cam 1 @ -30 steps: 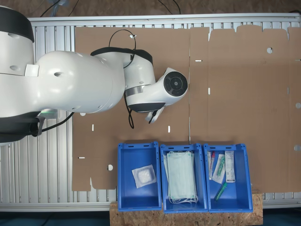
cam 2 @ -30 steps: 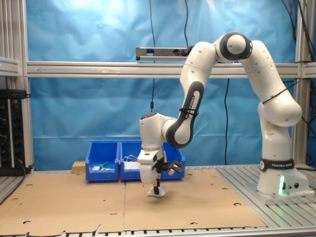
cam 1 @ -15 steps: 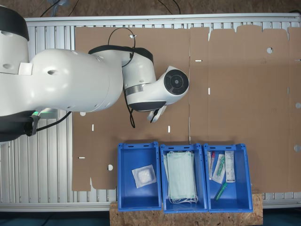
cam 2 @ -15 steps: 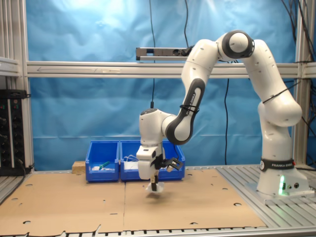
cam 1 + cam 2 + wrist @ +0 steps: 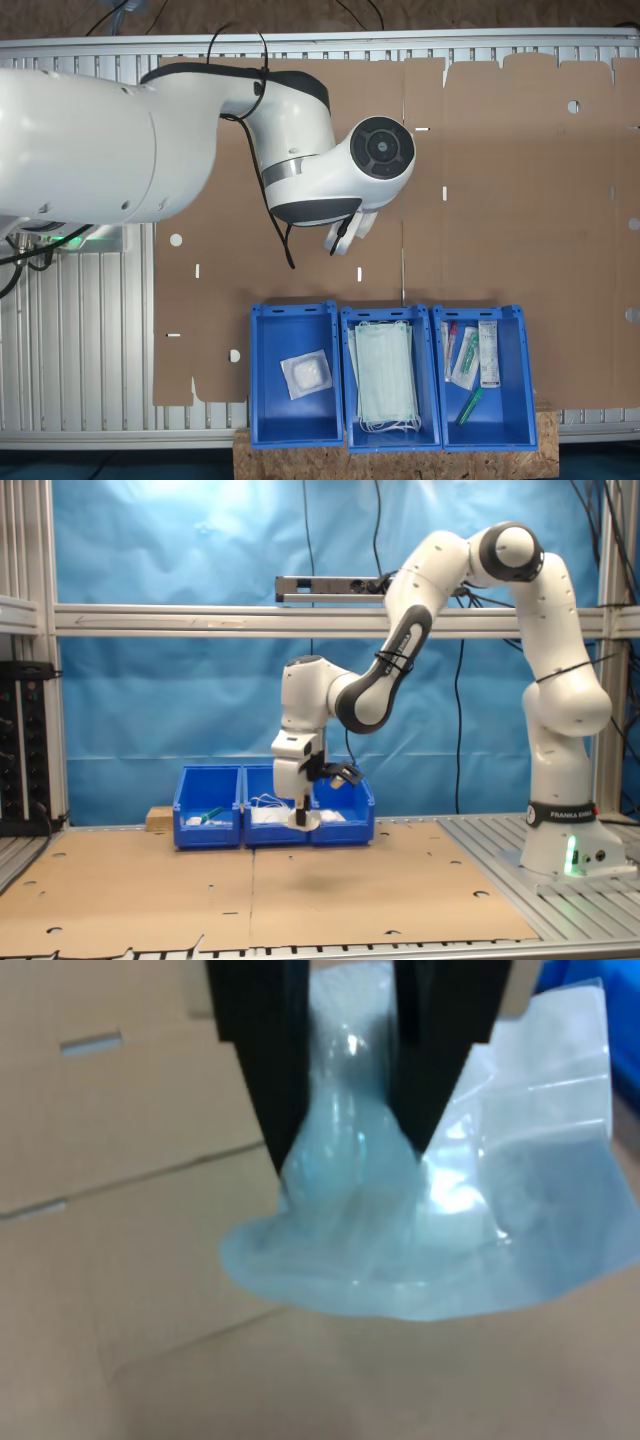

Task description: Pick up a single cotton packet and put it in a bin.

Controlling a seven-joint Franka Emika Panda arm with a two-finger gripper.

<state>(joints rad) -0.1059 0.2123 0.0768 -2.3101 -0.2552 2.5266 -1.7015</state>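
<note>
The cotton packet (image 5: 400, 1230) hung pinched between the black fingers (image 5: 255, 1070), lifted off the cardboard-covered desk (image 5: 520, 180) near its middle. In the first exterior view, three blue bins lined the desk's near edge: the bin (image 5: 294, 375) holding another packet (image 5: 306, 374), then masks (image 5: 385, 374), then syringes (image 5: 470, 358).
</note>
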